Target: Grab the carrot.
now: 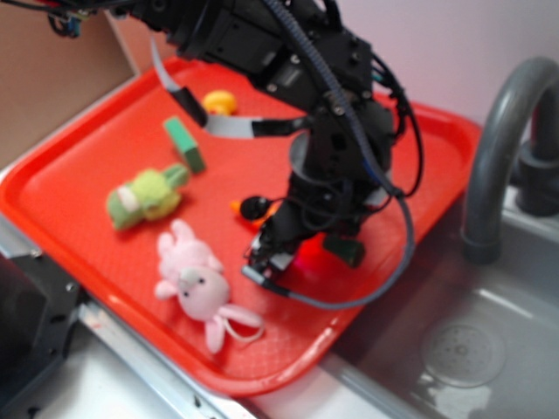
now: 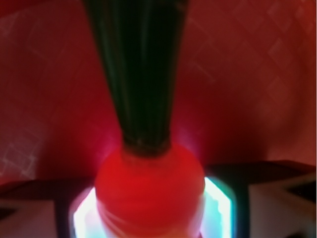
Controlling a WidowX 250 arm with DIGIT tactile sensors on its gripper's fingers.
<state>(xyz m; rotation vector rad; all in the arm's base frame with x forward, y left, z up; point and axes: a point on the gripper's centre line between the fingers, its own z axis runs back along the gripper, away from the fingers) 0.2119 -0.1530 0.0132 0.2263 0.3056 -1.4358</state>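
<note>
My gripper (image 1: 293, 253) sits low over the red tray (image 1: 79, 188), right of centre in the exterior view, beside the sink (image 1: 489, 349). The carrot (image 2: 148, 191) lies directly between my fingers. In the wrist view its orange body fills the lower centre of the frame and its dark green stem (image 2: 141, 69) runs straight up to the top edge, so the long axis points away from my wrist along the tray surface. The light finger pads (image 2: 27, 218) stand at the lower left and lower right, one on each side of the orange body.

The pads look close to the carrot's flanks, but blur and glare hide the contact lines. I cannot tell whether my jaws have closed on it or merely bracket it.

In the exterior view my arm hides most of the carrot; only an orange glow shows beneath my fingers, and its dark green stem to their right.

Judgement: the carrot is centred crosswise between the pads, so the grasp turns on closing across the body, not along it. The pink bunny (image 1: 196, 284) lies near, at the lower left.
</note>
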